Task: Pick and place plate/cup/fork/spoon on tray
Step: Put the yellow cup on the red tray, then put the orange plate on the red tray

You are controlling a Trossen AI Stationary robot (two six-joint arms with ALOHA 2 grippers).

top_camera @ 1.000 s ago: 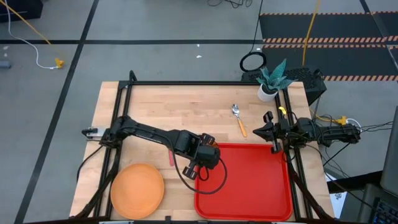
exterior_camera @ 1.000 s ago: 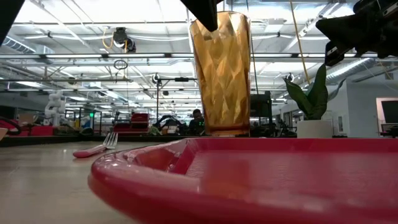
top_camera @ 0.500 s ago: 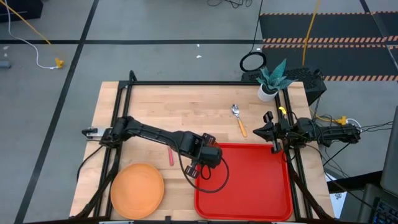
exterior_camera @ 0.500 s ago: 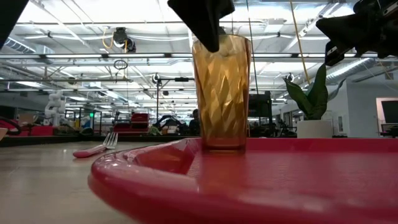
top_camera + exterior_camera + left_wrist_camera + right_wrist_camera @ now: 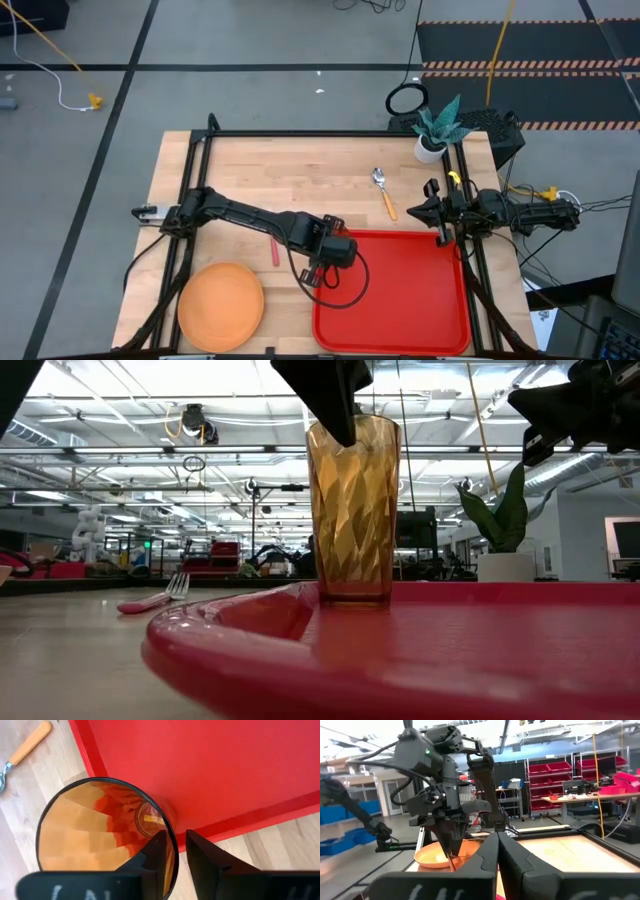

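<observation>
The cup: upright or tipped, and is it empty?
Upright and empty: the cup stands level at the tray rim; the left wrist view shows its bare bottom, the left gripper letting go of its wall.

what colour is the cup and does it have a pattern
Translucent amber-orange, with a faceted diamond pattern on its wall. The cup shows best in the low view, standing on the red tray.

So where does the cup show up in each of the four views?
High: hidden under the left gripper at the tray corner.
Low: the cup, centre.
Left wrist: cup, left of centre.
Right wrist: amber sliver under that gripper.
Shared landmark: tray.
</observation>
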